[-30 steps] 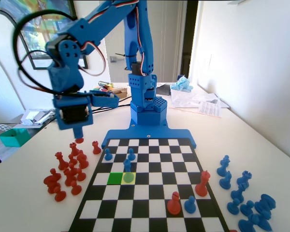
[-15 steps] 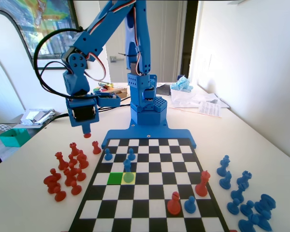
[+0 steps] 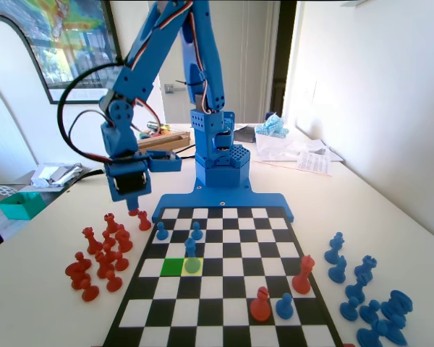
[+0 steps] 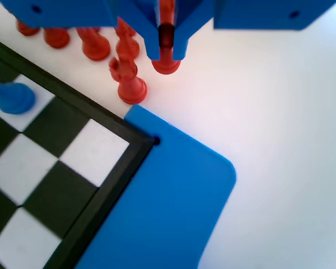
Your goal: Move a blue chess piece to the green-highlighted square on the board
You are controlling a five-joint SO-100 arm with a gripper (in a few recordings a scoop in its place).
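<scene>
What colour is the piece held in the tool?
Red; the piece shows best in the wrist view, between the tool jaws.

Bright daylight from far windows, washed-out white table (image 4: pixel 280 112) — wrist view soft, slightly blurred

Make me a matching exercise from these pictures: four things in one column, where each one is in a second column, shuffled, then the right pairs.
Things:
1. blue pawn
2. green square
3. gripper
4. red pawn

Places:
A. between the gripper's jaws, in the wrist view
B. on the yellow square
C. above the red pieces left of the board, in the fixed view
D. bare, directly left of the yellow square, in the fixed view

Pairs: 1-B, 2-D, 3-C, 4-A
</scene>
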